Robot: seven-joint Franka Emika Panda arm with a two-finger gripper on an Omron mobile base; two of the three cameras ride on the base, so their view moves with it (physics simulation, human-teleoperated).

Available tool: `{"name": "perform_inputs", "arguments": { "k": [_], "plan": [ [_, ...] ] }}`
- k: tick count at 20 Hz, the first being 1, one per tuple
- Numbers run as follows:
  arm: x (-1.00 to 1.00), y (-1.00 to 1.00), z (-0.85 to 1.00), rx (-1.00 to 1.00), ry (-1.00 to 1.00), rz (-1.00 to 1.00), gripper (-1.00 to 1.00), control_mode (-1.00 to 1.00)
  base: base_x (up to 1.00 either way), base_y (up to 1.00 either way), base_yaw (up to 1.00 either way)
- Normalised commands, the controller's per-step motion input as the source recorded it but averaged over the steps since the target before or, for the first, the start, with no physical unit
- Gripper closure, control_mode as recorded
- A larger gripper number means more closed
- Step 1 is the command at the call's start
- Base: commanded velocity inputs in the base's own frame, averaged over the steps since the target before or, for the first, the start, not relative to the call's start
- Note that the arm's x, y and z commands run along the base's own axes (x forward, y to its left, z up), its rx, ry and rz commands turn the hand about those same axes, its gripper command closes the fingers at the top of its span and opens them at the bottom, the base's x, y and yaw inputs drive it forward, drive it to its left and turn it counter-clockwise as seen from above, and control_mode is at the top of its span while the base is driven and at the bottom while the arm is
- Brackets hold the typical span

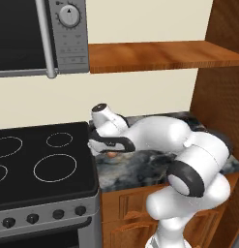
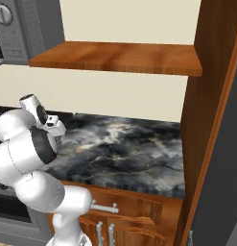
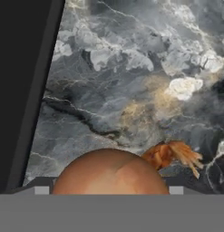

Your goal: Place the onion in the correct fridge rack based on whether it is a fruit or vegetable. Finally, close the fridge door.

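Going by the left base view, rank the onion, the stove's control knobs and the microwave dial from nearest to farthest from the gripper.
1. The onion, on the marble counter right beneath the gripper.
2. The stove's control knobs, lower left, along the stove's front panel.
3. The microwave dial, high up at the upper left.

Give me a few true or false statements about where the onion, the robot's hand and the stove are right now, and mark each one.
1. The onion sits right at the hand, between its fingertips. True.
2. The hand is over the stove burners. False: it is down at the marble counter, just beside the stove's edge.
3. A wooden shelf hangs on the wall above the counter. True.
4. The onion lies on a fridge shelf. False: dark marble counter lies under it.
5. The microwave stands on the counter. False: it is mounted above the stove.
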Motion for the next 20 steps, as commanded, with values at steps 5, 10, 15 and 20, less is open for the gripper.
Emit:
{"name": "perform_inputs", "arguments": {
  "k": [5,10,15,20],
  "plan": [
    [-0.42,-0.61,0.90,0.01,0.00,-0.03,1.00,-1.00,0.00,0.00,0.00],
    [-0.24,-0.96,0.50,0.03,-0.02,-0.06,1.00,-1.00,0.00,0.00,0.00],
    [-0.33,-0.98,0.04,0.09,0.00,-0.09,1.00,-1.00,0.00,0.00,0.00],
    [-0.28,-0.39,0.01,0.04,-0.01,-0.02,1.00,-1.00,0.00,0.00,0.00]
  ]
}}
